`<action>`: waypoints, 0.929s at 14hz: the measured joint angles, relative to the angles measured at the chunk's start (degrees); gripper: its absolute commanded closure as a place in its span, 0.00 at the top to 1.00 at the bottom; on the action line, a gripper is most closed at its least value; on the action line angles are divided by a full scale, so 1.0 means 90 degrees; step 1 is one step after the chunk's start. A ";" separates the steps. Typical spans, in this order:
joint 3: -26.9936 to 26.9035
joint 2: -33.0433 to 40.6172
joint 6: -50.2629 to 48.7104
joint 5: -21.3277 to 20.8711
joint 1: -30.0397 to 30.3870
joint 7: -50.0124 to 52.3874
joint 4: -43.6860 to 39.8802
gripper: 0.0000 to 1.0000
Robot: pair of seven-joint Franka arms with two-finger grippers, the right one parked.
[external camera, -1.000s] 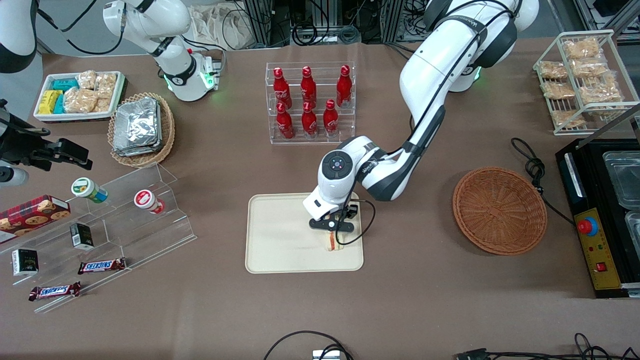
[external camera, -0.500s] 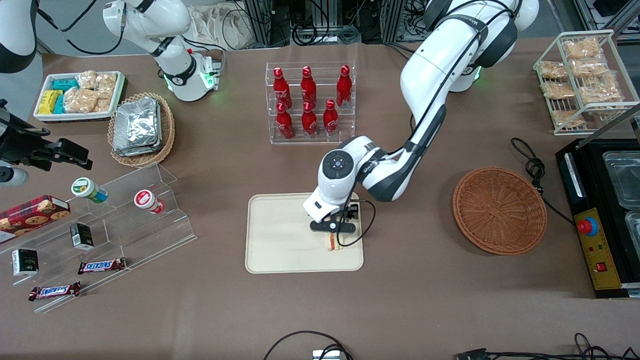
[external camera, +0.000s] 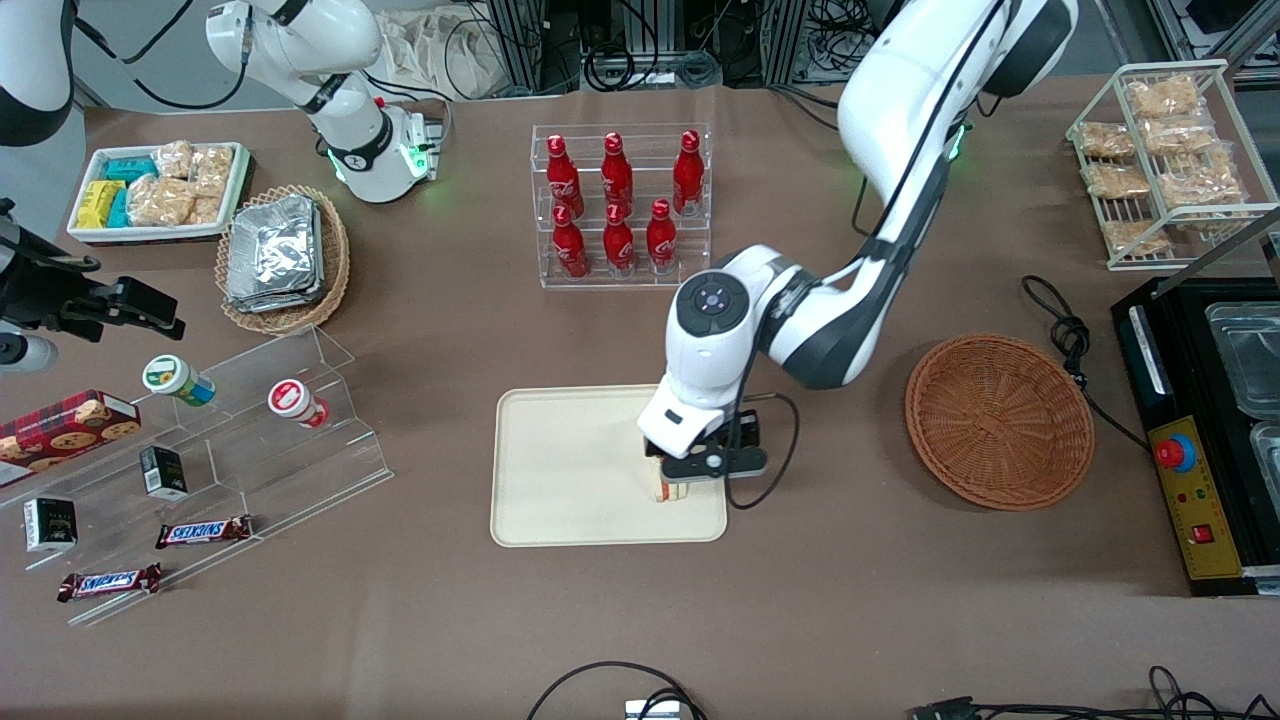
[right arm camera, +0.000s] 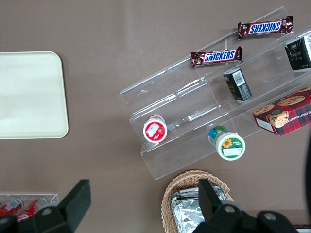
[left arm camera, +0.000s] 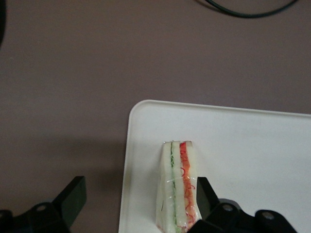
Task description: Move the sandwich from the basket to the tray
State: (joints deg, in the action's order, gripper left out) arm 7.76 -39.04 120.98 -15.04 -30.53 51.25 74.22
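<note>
My gripper (left arm camera: pixel 138 201), fingers spread and released, hangs over the sandwich (left arm camera: pixel 178 187) standing on the tray (external camera: pixel 560 480); I should lift straight up, clear of its wrapping.

The whole desk (external camera: pixel 860 620) is seen from high above in the front view, facing both arms. The left wrist view is aimed straight down from close above the claw (left arm camera: pixel 138 204), its fingers set wide apart, onto the tray (left arm camera: pixel 252 136) and sandwich (left arm camera: pixel 178 187). The right wrist view is also pointed down, from higher up. The tray (external camera: pixel 560 470) (right arm camera: pixel 29 92) is shared by all three views.
</note>
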 measured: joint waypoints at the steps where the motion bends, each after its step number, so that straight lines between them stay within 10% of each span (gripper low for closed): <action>1: -0.0129 0.0174 -0.0183 -0.0004 -0.0003 0.0062 -0.0005 1.00; 13: -0.1285 0.1831 -0.1801 0.0450 0.0922 -0.1828 0.0020 1.00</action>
State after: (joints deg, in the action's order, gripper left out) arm -3.81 -22.56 104.77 -10.99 -22.23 34.80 74.41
